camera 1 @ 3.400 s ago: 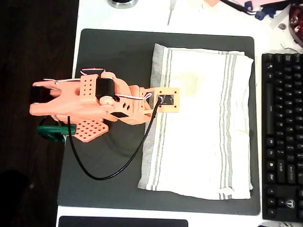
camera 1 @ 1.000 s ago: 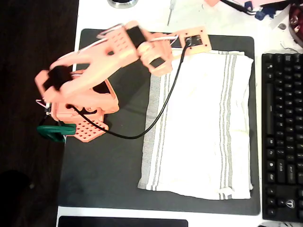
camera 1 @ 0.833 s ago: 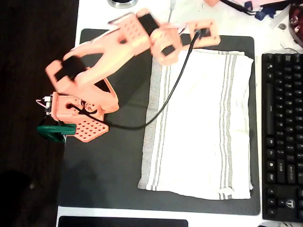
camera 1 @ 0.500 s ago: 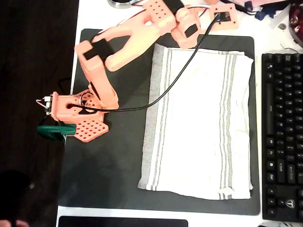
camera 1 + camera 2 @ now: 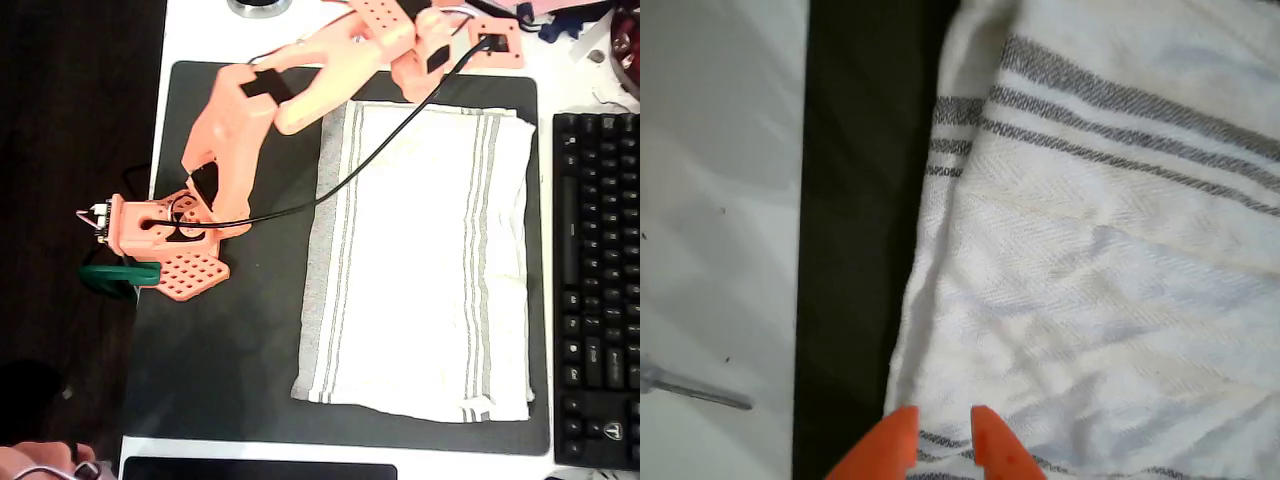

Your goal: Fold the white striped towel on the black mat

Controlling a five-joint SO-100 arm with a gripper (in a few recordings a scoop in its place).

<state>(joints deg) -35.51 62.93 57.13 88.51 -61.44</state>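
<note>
In the overhead view, the white striped towel (image 5: 425, 260) is spread flat on the right part of the black mat (image 5: 215, 350). Its long side runs from the top of the picture to the bottom. The grey stripes run the same way, near its left and right edges. A black keyboard (image 5: 598, 290) is seen just right of the mat. The orange arm (image 5: 270, 110) is stretched past the towel's top edge.

In the wrist view, the gripper (image 5: 937, 440) is seen over the towel's edge, beside a strip of mat. The two orange fingertips (image 5: 995, 445) are held slightly apart, with nothing between them.
</note>
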